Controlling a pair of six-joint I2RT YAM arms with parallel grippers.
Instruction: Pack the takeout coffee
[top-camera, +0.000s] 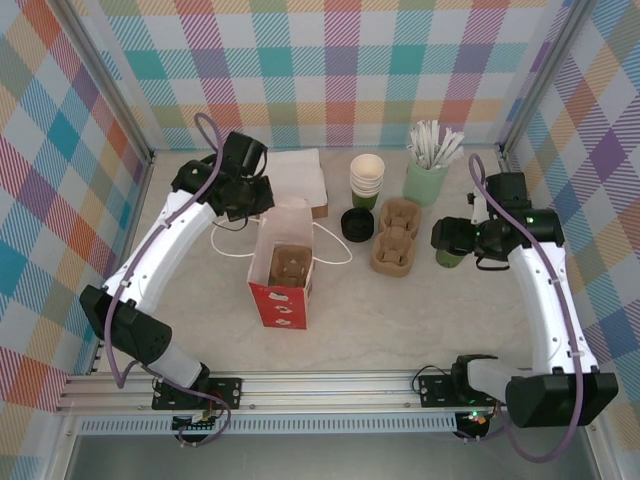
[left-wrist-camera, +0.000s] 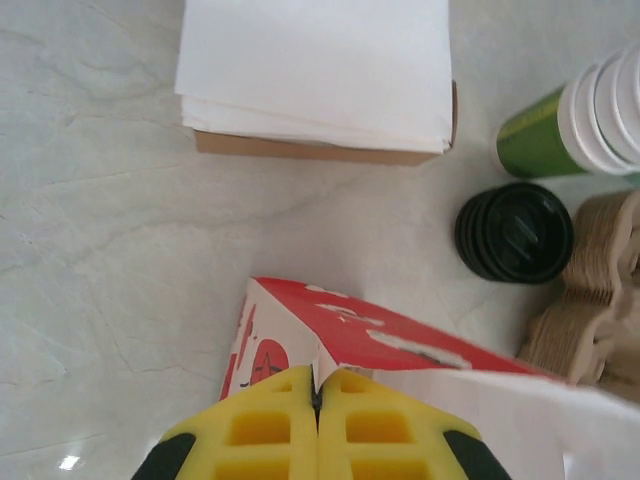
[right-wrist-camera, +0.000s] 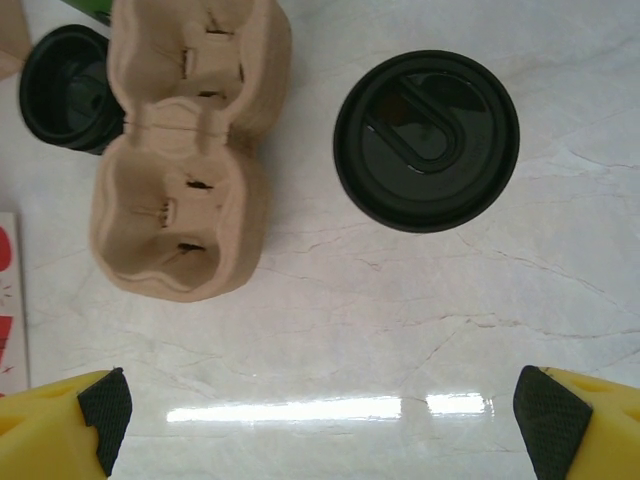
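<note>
The takeout coffee (right-wrist-camera: 427, 140), a dark green cup (top-camera: 450, 258) under a round black lid, stands upright on the table at the right. My right gripper (right-wrist-camera: 325, 420) hangs open above and just short of it, with nothing between its yellow fingers (right-wrist-camera: 60, 420). In the top view the right gripper (top-camera: 450, 238) partly covers the cup. My left gripper (left-wrist-camera: 318, 390) is shut on the white top rim of the red and white paper bag (left-wrist-camera: 400, 340). The bag (top-camera: 282, 272) stands open mid-table with a brown cardboard carrier inside, and the left gripper (top-camera: 252, 205) holds its far edge.
A stack of brown carriers (top-camera: 395, 235) lies between the bag and the coffee. Nearby are a pile of black lids (top-camera: 356, 225), stacked lidless green cups (top-camera: 366, 180), a mint holder of white sticks (top-camera: 428, 165) and white napkins on a brown box (top-camera: 295, 175).
</note>
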